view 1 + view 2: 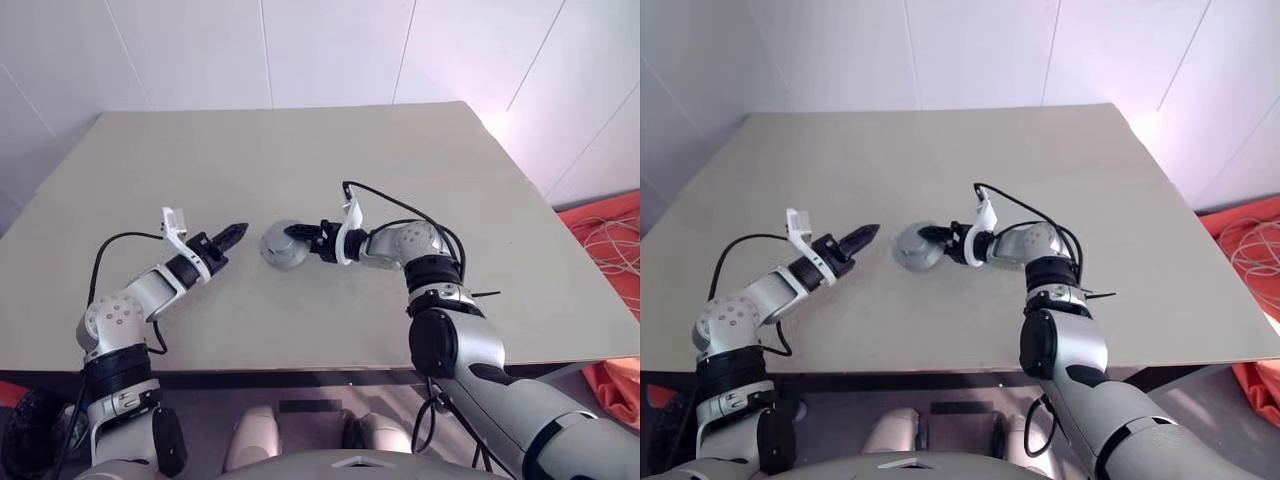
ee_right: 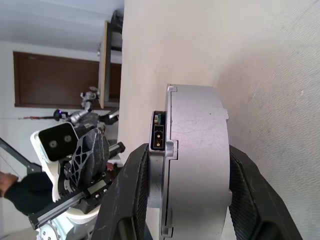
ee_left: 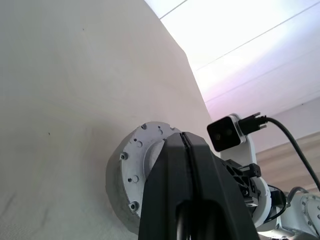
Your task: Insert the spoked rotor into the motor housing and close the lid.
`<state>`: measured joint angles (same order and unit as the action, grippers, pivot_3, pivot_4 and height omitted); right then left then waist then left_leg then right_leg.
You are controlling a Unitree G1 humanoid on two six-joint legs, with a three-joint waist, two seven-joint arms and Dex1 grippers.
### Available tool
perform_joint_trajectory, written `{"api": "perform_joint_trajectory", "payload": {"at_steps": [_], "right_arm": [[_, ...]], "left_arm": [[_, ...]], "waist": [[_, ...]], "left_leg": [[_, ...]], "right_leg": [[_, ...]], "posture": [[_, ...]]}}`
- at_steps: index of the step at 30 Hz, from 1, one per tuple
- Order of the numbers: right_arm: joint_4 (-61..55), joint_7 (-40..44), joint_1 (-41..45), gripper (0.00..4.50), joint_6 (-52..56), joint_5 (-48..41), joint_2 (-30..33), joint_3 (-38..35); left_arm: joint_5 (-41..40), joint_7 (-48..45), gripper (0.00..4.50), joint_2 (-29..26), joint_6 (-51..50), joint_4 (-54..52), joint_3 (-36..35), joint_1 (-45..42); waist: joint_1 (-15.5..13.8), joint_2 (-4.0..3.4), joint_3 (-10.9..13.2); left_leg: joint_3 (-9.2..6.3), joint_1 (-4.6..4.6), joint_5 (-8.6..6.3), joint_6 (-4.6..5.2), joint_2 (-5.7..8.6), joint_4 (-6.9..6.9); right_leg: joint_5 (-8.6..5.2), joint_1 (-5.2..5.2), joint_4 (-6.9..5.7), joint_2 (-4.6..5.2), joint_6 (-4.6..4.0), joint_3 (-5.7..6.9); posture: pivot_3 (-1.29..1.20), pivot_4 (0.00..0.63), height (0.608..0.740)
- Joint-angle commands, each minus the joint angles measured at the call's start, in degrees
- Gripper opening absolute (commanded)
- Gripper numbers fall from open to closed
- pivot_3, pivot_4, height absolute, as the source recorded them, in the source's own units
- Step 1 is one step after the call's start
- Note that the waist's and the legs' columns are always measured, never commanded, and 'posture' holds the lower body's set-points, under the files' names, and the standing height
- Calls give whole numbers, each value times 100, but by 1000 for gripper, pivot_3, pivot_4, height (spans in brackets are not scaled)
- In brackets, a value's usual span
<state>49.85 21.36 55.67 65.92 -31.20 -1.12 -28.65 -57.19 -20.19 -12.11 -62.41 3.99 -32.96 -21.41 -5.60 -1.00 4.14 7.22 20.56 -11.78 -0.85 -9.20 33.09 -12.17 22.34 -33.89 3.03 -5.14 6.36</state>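
Motor housing (image 2: 195, 160) clamped on edge in right gripper (image 1: 303, 238), apparently lidded, above table (image 1: 300, 150), left gripper (image 1: 232, 234) shut, empty, just beside.

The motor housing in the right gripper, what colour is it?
Silver-grey metal; the motor housing shows best in the right wrist view.

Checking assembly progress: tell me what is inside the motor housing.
The right gripper clamps the closed motor housing with the lid on; whatever sits inside is covered.

A beige tabletop (image 1: 300, 150) stands against white panelled walls (image 1: 300, 50). An orange cloth (image 1: 610, 225) with pale cord lies on the floor at right.
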Motion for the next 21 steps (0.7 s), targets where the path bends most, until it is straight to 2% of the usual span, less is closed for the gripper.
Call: {"api": "perform_joint_trajectory", "payload": {"at_steps": [1,6,15,18,21], "right_arm": [[145,-123,538,2096,-275,-584,-19,-520],[-198,-78,784,2096,109,-1012,-103,-669],[-1124,-500,792,2096,716,-1610,-341,-728],[-1248,-571,735,2096,734,-1644,-368,-691],[-1318,-614,703,2096,726,-1656,-369,-667]], "left_arm": [[-599,387,0,137,216,276,-536,-233],[-806,821,0,264,271,496,-617,-173],[-1454,1114,0,622,57,250,-411,-15],[-1569,1093,599,624,-4,134,-238,67],[-1729,1059,1519,527,-83,16,-114,153]], "waist": [[-4,0,0],[-23,3,2],[-76,4,2],[-75,4,2],[-73,5,3]], "left_leg": [[0,11,0,0,-1,5],[0,62,9,20,-5,38],[-1,57,2,-7,-18,80],[0,57,1,-7,-19,91],[0,57,2,-8,-19,92]], "right_leg": [[1,9,-3,0,-1,1],[2,63,-44,0,-6,2],[-10,64,-88,-1,-21,4],[-7,61,-89,-1,-16,3],[-6,61,-90,-1,-14,3]], "posture": [[0,0,740],[0,0,740],[0,0,740],[0,0,740],[0,0,740]]}}
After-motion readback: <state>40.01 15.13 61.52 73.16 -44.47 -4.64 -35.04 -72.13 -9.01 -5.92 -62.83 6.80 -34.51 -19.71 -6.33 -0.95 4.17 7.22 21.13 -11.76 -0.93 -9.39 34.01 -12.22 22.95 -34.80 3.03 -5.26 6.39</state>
